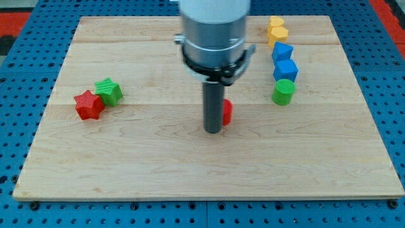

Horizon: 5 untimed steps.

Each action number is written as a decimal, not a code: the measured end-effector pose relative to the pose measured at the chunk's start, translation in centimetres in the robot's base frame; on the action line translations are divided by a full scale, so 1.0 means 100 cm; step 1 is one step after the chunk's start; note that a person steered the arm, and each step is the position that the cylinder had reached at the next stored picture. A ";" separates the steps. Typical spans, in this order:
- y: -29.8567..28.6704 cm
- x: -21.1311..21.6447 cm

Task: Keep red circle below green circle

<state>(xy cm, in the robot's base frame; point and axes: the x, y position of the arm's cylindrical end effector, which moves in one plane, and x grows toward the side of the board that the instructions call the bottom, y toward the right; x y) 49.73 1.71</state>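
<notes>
The red circle point(226, 112) lies near the board's middle, mostly hidden behind my rod; only its right part shows. My tip point(213, 131) rests on the board just left of it, touching or nearly so. The green circle point(283, 92) stands to the view's right and a little higher than the red circle, at the bottom end of a column of blocks.
Above the green circle stand a blue cube point(286, 69), another blue block point(282, 52) and two yellow blocks point(276, 31). A red star point(88, 105) and a green star point(109, 91) touch each other at the view's left. The wooden board point(202, 177) lies on a blue pegboard.
</notes>
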 end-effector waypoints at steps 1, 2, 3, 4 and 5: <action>-0.065 -0.014; -0.011 -0.039; 0.055 -0.040; 0.075 -0.040; 0.024 -0.035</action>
<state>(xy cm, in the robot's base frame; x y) 46.23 4.09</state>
